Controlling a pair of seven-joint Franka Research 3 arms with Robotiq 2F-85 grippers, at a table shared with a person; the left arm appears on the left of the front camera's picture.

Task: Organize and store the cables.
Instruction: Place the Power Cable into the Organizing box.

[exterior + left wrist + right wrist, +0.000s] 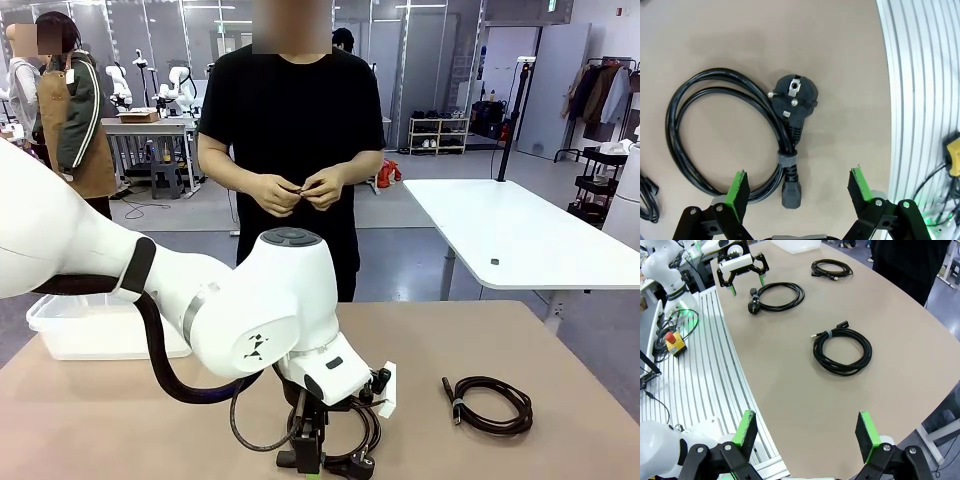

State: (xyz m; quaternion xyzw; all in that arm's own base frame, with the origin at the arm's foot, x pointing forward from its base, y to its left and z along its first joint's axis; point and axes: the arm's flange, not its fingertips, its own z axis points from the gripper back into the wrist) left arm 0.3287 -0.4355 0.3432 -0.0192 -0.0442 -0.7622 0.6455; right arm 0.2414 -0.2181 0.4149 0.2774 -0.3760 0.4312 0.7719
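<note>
A coil of smooth, glossy black power cord (677,120) lies flat near the robot-side edge of the matte tan worktop (790,30); its chunky round plug (796,95) carries small metal clips, a grey band (786,160) cinches the loops, and a blocky rectangular connector (791,192) ends it; the left tool (799,182), black with green pads, hovers above this end with its jaws spread wide, one pad on either side of the connector and gripping nothing; in the front view the left tool (310,455) hangs under the rounded white arm, over the same cord (352,440).

A second cord (842,351), thinner and duller, sits as a round coil tied with a grey strap about mid-worktop, well apart from the first (780,295); in the front view it lies at the right (490,403); a third cord (831,268), a flatter coil, rests farther off near a translucent white plastic bin (100,330); three coils in all, one bin.

The right tool (806,432) stands above the curved worktop edge, jaws wide and empty.

Ribbed silver aluminium rails (705,370) border the worktop; across it a person in a black T-shirt holds both hands (300,190) together at the waist; behind are a grey floor and a white table (520,230).
</note>
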